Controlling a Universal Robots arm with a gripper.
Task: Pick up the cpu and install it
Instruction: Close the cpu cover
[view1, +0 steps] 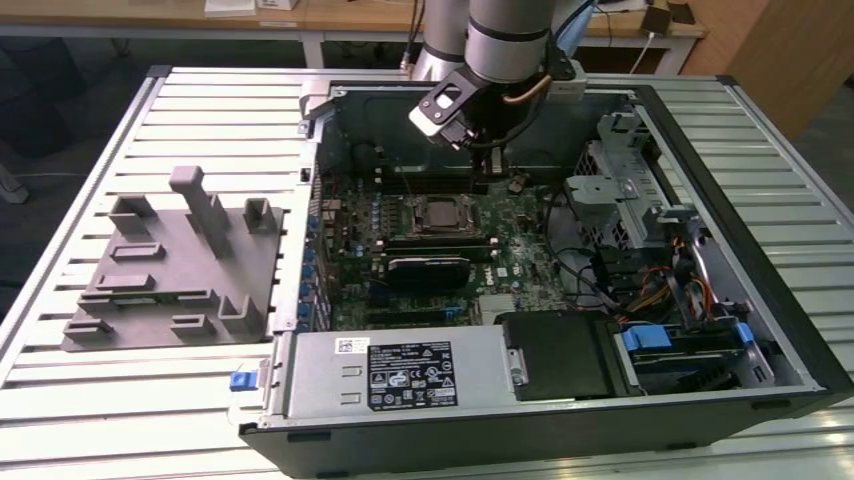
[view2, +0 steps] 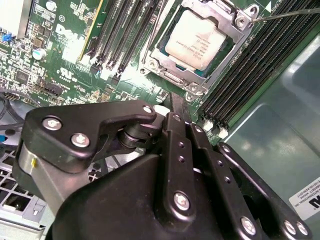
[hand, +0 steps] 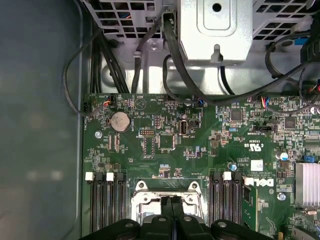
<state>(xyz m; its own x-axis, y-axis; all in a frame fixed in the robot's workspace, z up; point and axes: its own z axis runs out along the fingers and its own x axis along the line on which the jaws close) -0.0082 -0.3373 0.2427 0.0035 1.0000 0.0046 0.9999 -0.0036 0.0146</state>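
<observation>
One arm (view1: 507, 40) over an open computer case (view1: 781, 330) on a slatted metal worktop (view1: 94, 400).

Exterior view: pincer (view1: 487, 170) hangs just above the motherboard (view1: 521, 250), at the far edge of the socket area, fingers pointing down. The cpu (view1: 441, 212) lies in its socket mid-board, apart from the pincer. Grey moulded fixture (view1: 174, 265) on the worktop at the exterior view's left of the case. Power supply (view1: 400, 370) at the near side carries a white-and-black printed label, text too small to make out.

Second wrist view: pincer (view2: 172, 102) fingers pressed together, nothing between them. The cpu (view2: 195, 40) sits flat inside the metal socket frame (view2: 172, 75), pale top with faint lines of print. Black memory slots (view2: 125, 35) flank the socket on both sides. White logo lettering printed on the green board; a white sticker (view2: 306, 202) with print on the case wall.

First wrist view: pincer (hand: 172, 200) tips together, over the socket frame (hand: 145, 197). Coin cell (hand: 119, 121) on the board, black cables (hand: 172, 60) beyond it, white logo print near a finned heatsink (hand: 307, 184).
</observation>
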